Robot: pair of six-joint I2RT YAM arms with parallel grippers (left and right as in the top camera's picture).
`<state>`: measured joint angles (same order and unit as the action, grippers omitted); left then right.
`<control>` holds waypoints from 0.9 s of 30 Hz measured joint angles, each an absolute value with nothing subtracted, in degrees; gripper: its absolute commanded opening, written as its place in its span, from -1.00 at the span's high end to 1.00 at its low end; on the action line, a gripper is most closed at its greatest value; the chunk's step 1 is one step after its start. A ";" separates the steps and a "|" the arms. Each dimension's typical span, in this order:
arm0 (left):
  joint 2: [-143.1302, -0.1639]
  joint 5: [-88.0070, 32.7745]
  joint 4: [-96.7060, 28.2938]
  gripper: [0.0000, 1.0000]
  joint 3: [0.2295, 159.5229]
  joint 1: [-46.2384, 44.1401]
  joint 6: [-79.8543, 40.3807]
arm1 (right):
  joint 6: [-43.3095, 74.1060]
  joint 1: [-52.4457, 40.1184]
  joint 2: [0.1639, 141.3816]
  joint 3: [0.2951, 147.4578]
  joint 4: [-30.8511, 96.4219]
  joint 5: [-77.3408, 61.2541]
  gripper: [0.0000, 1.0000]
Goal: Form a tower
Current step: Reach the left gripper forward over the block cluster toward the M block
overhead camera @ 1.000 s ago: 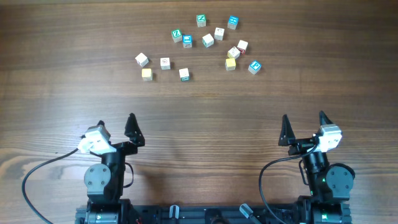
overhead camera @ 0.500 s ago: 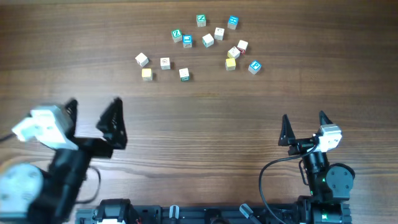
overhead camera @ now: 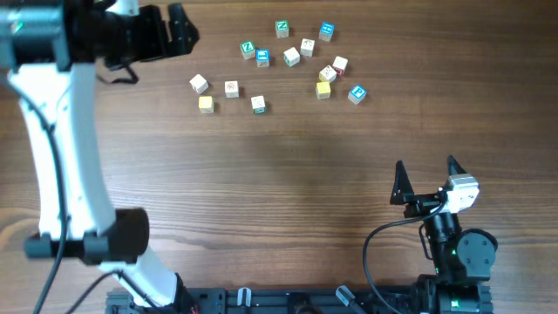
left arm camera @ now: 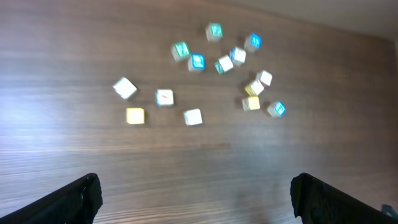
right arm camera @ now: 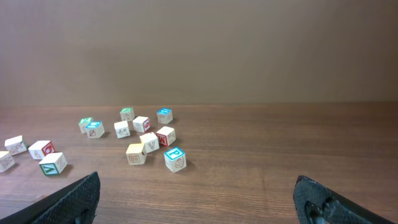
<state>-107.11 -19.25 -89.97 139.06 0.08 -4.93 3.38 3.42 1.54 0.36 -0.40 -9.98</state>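
Observation:
No tower stands in any view; several small wooden letter cubes lie singly at the far middle of the table. Rightmost of them is a blue-topped "P" cube [overhead camera: 357,93] [right arm camera: 175,158] [left arm camera: 277,109]. A yellowish cube [overhead camera: 323,89] and a red-marked cube [overhead camera: 339,64] lie beside it. My left gripper [overhead camera: 170,22] [left arm camera: 199,202] hangs open high over the far left, looking down on the cubes with nothing between its fingers. At the near right my right gripper [overhead camera: 425,166] [right arm camera: 196,199] rests open and empty, well short of the cubes.
More loose cubes spread leftward: green-faced ones [overhead camera: 248,48] [overhead camera: 282,28], a blue one [overhead camera: 262,58], pale ones [overhead camera: 199,84] [overhead camera: 231,88] and a yellow one [overhead camera: 206,104]. The left arm's white link [overhead camera: 61,148] rises along the left side. A plain wall shows beyond the table's far edge.
The left arm has lifted from its rest at the near left and swung up and forward to the far left, gripper still open. The right arm and the cubes have not moved.

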 measured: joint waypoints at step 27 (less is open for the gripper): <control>-112.36 -10.52 -86.28 0.92 139.13 -6.50 -16.14 | 3.38 3.42 1.54 0.36 -0.40 -9.98 -1.00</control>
